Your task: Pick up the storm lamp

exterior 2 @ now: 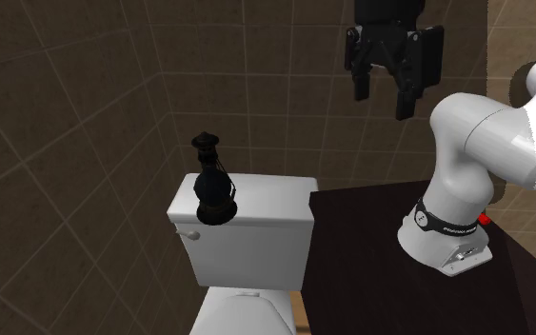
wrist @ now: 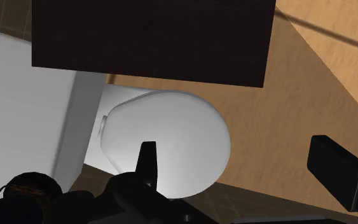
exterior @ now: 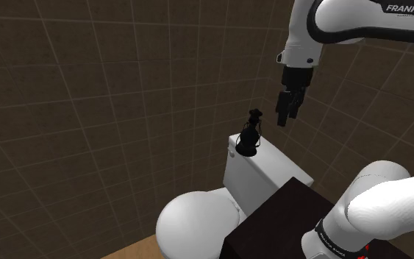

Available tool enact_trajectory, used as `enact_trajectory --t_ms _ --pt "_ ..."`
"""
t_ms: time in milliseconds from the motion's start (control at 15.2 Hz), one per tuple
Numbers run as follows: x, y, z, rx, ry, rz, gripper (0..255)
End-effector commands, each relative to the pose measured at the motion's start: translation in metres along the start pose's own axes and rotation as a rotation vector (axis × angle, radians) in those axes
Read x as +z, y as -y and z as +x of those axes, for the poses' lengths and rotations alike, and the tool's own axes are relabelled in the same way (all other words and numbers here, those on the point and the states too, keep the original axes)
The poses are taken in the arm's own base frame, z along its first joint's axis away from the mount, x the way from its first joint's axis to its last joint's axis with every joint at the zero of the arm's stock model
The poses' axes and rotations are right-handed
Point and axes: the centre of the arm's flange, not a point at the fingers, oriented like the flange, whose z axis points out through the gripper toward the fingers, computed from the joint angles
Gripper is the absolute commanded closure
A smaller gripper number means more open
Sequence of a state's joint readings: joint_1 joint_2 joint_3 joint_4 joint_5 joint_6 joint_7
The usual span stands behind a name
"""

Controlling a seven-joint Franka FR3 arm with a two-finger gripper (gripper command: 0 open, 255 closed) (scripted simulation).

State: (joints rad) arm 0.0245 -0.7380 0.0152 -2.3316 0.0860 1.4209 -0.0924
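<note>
A white toilet tank (exterior: pixel 260 175) stands against a dark tiled wall (exterior: pixel 87 88). Its rounded white bowl lid (exterior: pixel 194 224) lies in front, and the dark stand (exterior: pixel 271 221) is just beside it. The storm lamp (exterior 2: pixel 212 186) stands on the tank's lid, at the end away from the stand. It is all black, with a round body, a narrow capped top and a thin wire handle. The gripper (exterior 2: pixel 382 100) hangs higher, well apart from the lamp, its fingers spread and grasping nothing.

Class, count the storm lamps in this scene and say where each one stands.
1. The black storm lamp stands on the white toilet tank, at its end toward the second exterior view's left, lower than the open gripper and untouched. Another could be hidden behind the toilet.
</note>
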Motion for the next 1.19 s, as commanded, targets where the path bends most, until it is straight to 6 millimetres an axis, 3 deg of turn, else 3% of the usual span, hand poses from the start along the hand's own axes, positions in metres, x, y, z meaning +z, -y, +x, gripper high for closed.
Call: enact_trajectory --t_ms 0,528,1122 --pt "0.0 0.0 0.0 0.0 0.0 0.0 0" --pt "0.028 -0.106 0.005 -0.236 -0.03 0.028 0" --pt "0.063 -0.219 0.042 -0.501 -0.064 0.06 0"
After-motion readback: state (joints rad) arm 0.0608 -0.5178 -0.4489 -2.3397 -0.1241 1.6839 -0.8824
